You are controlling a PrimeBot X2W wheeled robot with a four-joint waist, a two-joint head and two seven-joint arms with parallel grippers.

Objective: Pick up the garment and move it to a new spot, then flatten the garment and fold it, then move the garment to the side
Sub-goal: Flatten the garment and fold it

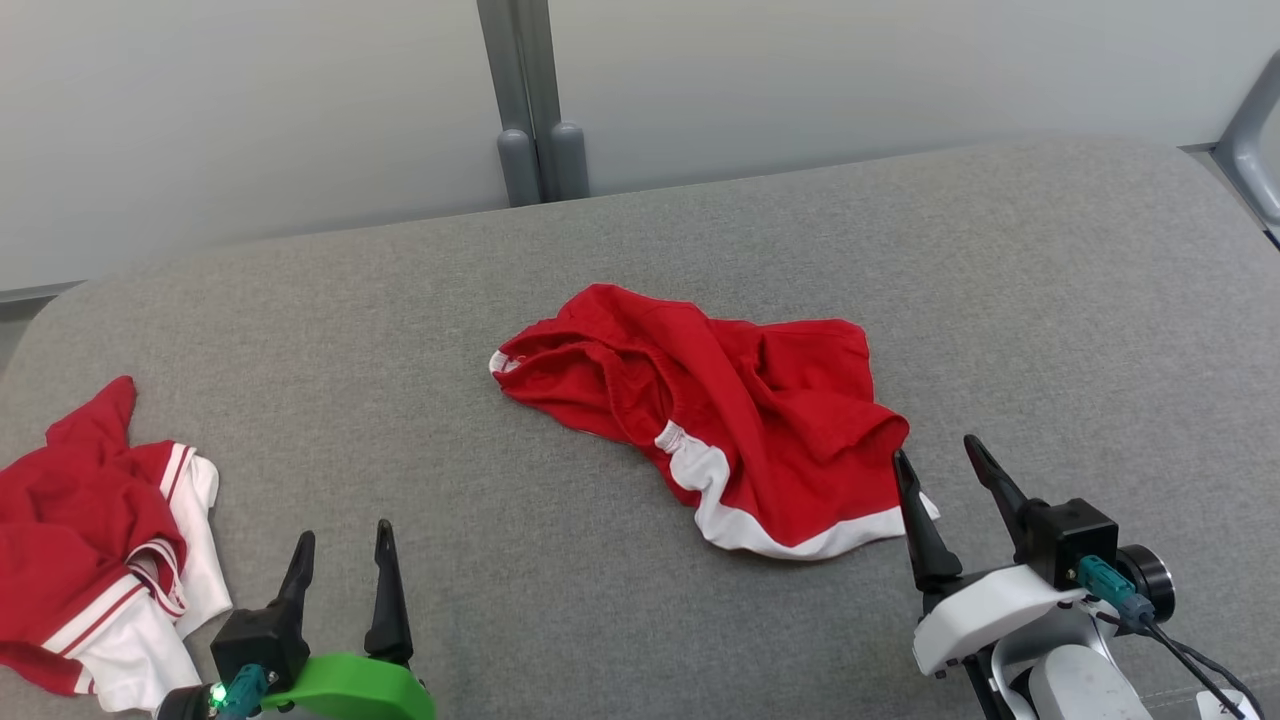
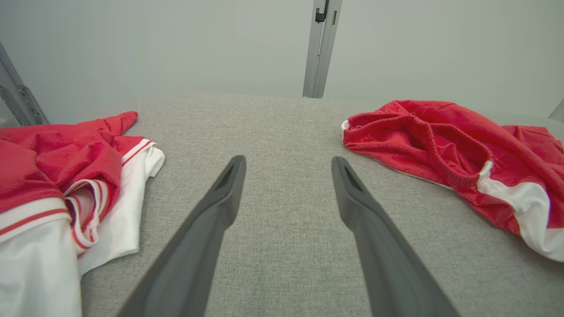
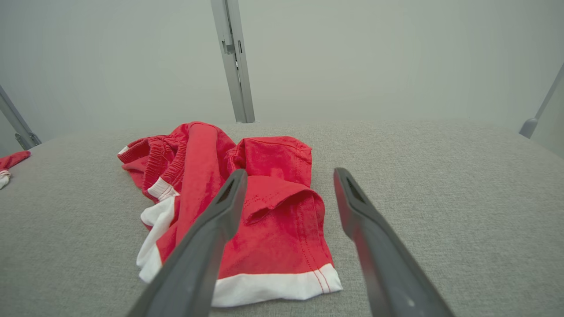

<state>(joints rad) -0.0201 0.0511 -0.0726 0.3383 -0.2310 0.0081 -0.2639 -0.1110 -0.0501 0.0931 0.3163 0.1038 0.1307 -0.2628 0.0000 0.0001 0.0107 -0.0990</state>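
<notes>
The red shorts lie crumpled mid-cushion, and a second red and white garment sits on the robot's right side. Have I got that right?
Not quite. The second red and white garment lies on the robot's left side, by the left end effector, as the head view shows. The red shorts do lie crumpled in the middle of the grey cushion.

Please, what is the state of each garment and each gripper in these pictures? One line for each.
red shorts: crumpled, not folded, lying mid grey cushion, not held.
red-and-white garment: bunched in a heap at the robot's left, not held.
left gripper: open, empty, over bare cushion.
right gripper: open, empty, by the shorts' white hem.
</notes>
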